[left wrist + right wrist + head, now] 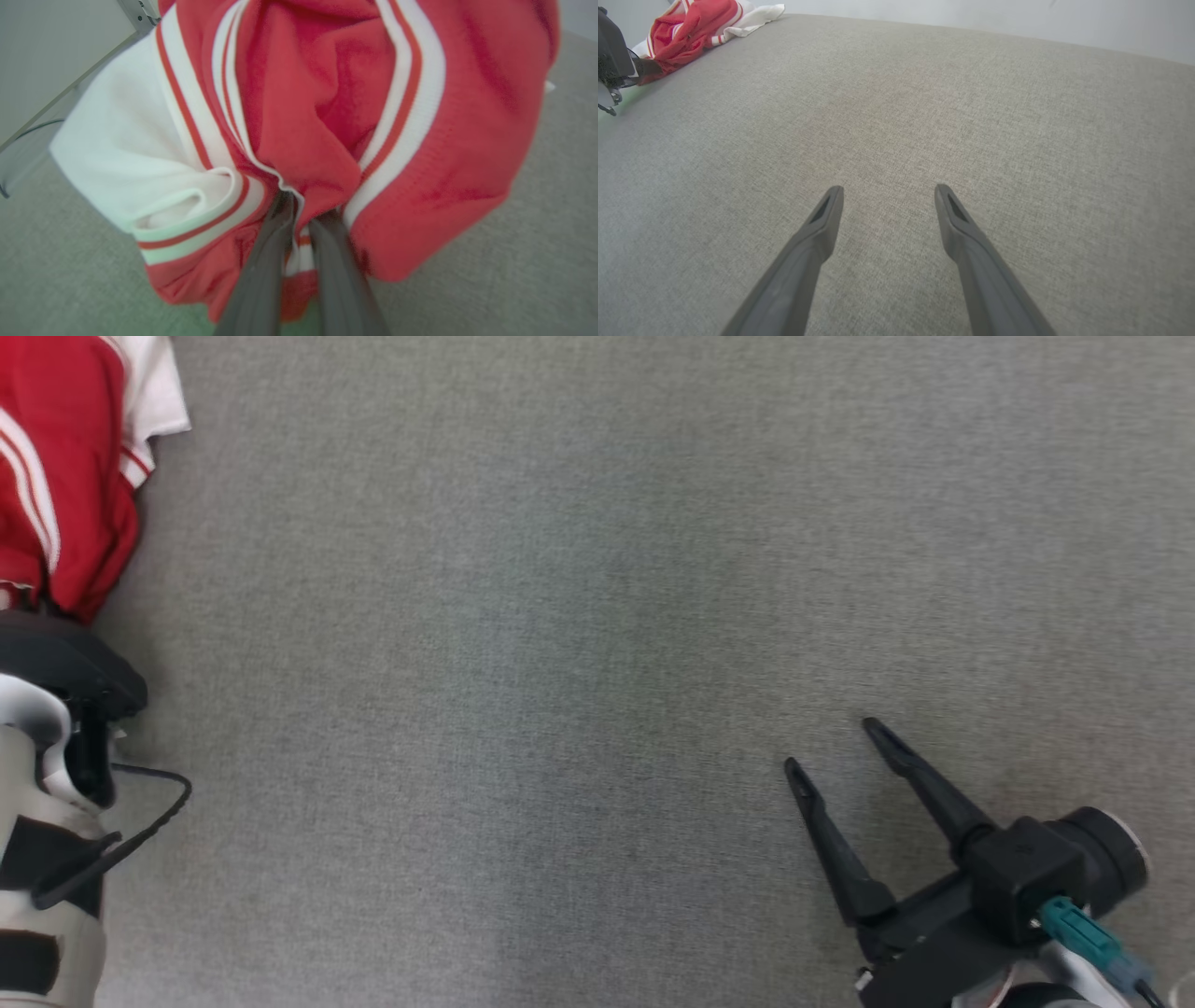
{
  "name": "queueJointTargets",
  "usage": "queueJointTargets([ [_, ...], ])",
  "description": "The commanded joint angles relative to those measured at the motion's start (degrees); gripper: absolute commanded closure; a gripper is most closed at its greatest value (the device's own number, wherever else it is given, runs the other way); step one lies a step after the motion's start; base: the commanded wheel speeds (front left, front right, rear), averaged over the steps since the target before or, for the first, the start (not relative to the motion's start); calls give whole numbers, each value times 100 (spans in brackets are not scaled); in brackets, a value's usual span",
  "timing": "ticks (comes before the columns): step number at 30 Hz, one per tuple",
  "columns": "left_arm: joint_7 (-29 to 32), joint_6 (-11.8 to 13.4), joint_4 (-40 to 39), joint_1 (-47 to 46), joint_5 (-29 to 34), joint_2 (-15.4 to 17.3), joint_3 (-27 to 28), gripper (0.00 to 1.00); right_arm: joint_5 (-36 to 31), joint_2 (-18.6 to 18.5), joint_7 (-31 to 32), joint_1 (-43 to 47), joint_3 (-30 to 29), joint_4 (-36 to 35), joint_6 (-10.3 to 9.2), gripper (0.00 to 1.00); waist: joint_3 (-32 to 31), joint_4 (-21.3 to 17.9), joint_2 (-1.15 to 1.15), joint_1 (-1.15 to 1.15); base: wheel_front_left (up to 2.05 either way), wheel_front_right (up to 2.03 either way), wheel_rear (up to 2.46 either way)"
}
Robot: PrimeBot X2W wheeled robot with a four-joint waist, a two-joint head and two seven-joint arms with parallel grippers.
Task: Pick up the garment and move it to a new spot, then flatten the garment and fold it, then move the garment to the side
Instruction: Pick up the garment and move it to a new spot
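Looking down from the head, a grey woven desk (560,663) spreads flat and evenly lit, with the red-and-white garment (65,476) bunched at its far left edge. Just below it sit the dark wrist block and pale forearm (37,859) of the left arm, a black cable (140,821) looping beside them. The right pincer (831,747) hovers at the lower right, well apart from the cloth, its two dark fingers spread wide with nothing between them. Along the left wrist, the left pincer (301,210) stands narrow, its fingers (261,280) buried in a fold of the garment and nipping striped hem between them. A white sleeve (121,154) puffs out to one side; beyond lie a pale wall panel (56,46) and a thin dark cord. Along the right wrist, the open fingers point across bare grey weave toward a plain pale wall (971,18), and the garment lies small in the far left corner.
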Motion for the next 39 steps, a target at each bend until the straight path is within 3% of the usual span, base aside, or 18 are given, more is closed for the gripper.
queueJointTargets([
  [1,-117,-124,37,99,27,-88,-74,100,46,77,-68,-75,49,77,-12,0,-195,-115,0,0,0,0,0],
  [8,-840,-350,-480,90,141,533,-132,100,283,317,-406,-90,145,711,-11,0,-1143,-197,0,0,0,0,0],
  [12,-789,-447,-951,25,100,779,-255,100,427,521,-657,113,115,1162,-11,0,-1846,-256,0,0,0,0,0],
  [16,-496,-472,-1584,-65,167,829,-565,100,514,679,-842,321,193,1657,-11,0,-2604,-381,0,0,0,0,0],
  [20,82,-498,-2440,-105,-209,588,-854,100,605,860,-993,471,201,1961,-11,0,-3227,-614,0,0,0,0,0],
  [30,1137,-458,-4697,358,-1105,202,-1266,100,598,973,-1026,429,237,2140,-12,0,-3606,-1540,0,0,0,0,0],
  [35,1341,-298,-5605,1169,-1299,-44,-1460,100,548,912,-976,448,133,2071,-12,0,-3570,-2126,0,0,0,0,0],
  [39,1054,-58,-5974,2266,-1166,-303,-1711,100,554,894,-911,506,73,2006,-11,0,-3439,-2612,0,0,0,0,0],
])
